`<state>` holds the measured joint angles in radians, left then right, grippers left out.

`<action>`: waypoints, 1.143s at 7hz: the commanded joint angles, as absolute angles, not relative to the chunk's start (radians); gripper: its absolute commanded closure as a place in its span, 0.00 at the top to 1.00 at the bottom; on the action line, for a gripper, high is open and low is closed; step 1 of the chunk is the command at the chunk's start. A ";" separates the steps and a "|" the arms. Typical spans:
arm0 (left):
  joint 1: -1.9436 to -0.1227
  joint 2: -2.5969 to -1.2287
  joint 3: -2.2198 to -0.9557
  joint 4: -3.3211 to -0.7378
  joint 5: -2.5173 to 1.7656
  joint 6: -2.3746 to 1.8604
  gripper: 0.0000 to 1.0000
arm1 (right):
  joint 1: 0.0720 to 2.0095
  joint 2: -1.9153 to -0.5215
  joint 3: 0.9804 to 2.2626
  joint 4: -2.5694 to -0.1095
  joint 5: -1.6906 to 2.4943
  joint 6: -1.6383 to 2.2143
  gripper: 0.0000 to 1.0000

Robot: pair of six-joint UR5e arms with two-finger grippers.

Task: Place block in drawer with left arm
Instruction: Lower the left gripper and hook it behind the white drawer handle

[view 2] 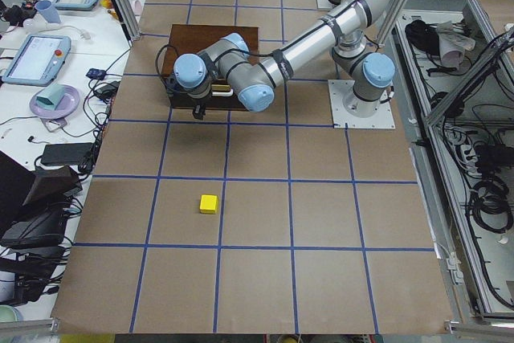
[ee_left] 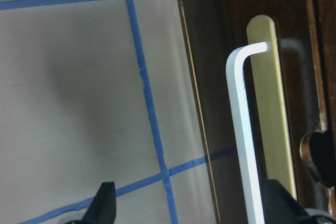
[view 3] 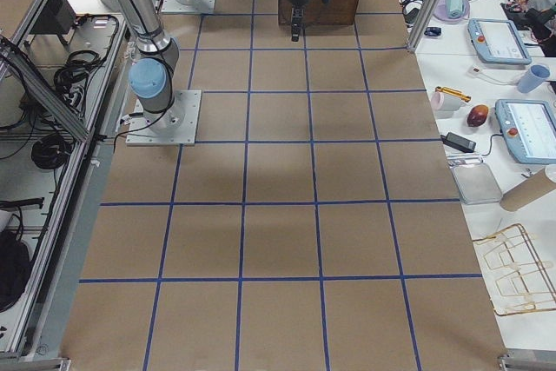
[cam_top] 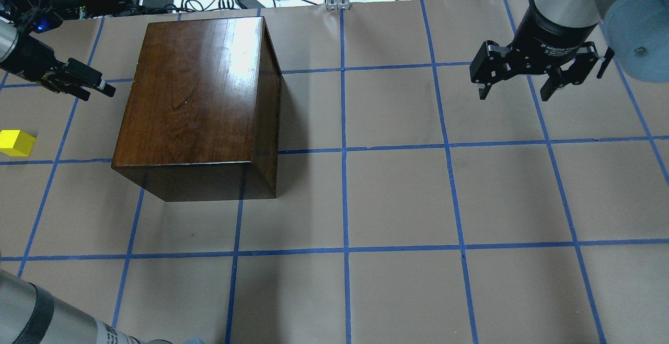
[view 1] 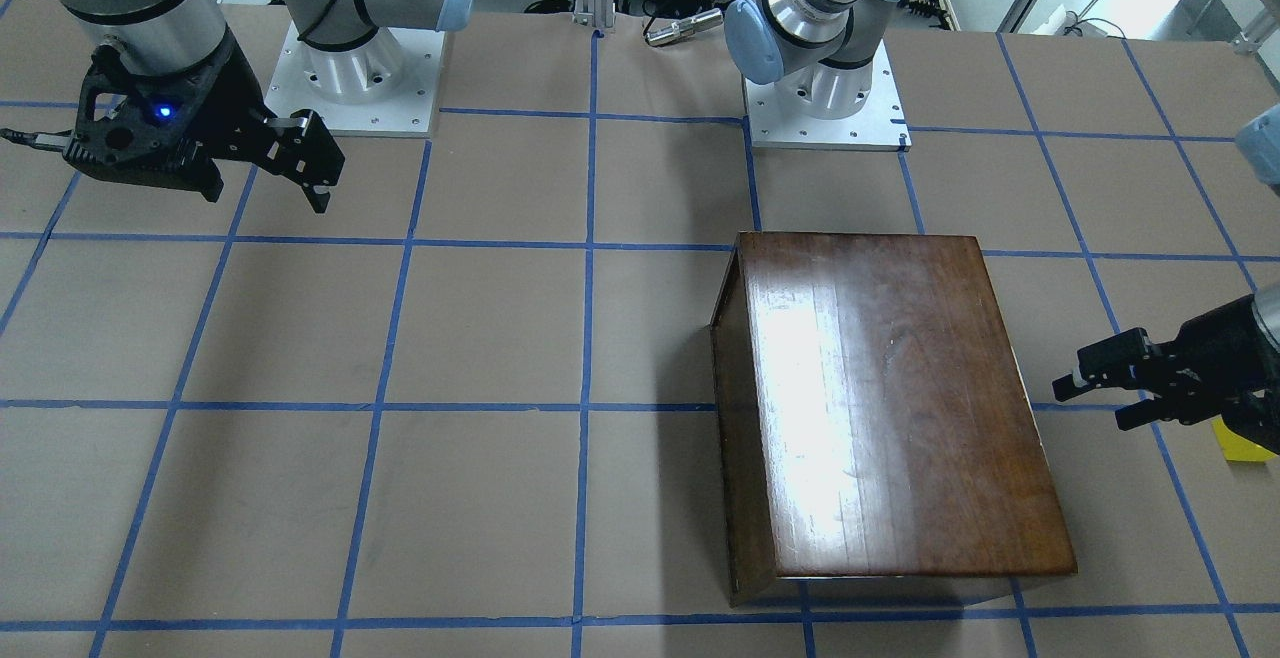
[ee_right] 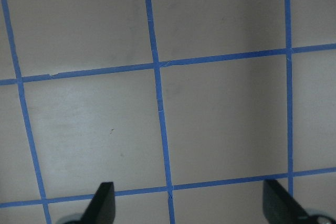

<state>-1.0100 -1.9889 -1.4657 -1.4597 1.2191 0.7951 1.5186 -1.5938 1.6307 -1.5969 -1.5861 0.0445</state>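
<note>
Two arms are over the table (cam_top: pixel 397 197), and the left one is the busy-looking one. The left arm (view 2: pixel 305 46) reaches out from its base with the forearm low and nearly level, the wrist bent so that the left gripper (cam_top: pixel 94 87) points mostly down, slightly tilted, beside the end face of the dark wooden box (cam_top: pixel 198 88). Its fingers are spread apart with nothing between them. They sit just short of the box, with a sliver of table showing between tip and wood in the overhead view.

From the left wrist camera, one black fingertip shows against the table and the other against the drawer (ee_left: pixel 220 103), which is shut flush in the box. A pale bar handle (ee_left: pixel 244 140) on a brass plate (ee_left: pixel 270 108) runs down its front.

Out on the brown paper lies the block (cam_top: pixel 15 142), a small yellow cube. It is on the left arm's side, nearer the robot than the gripper, apart from the box and touched by nothing.

Across the table the right arm (cam_top: pixel 564 9) hangs upright, with the right gripper (cam_top: pixel 517 90) pointing straight down above the blue-taped squares — fingers wide apart and holding nothing, well away from box and block.
</note>
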 commanded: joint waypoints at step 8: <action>-1.045 -2.039 -1.474 -1.424 1.195 0.686 1.00 | 1.519 -1.594 1.631 -1.597 -1.586 0.044 1.00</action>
<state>-1.0421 -2.0345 -1.4725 -1.4240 1.1934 0.6872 1.5187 -1.5938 1.6307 -1.5969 -1.5861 0.0445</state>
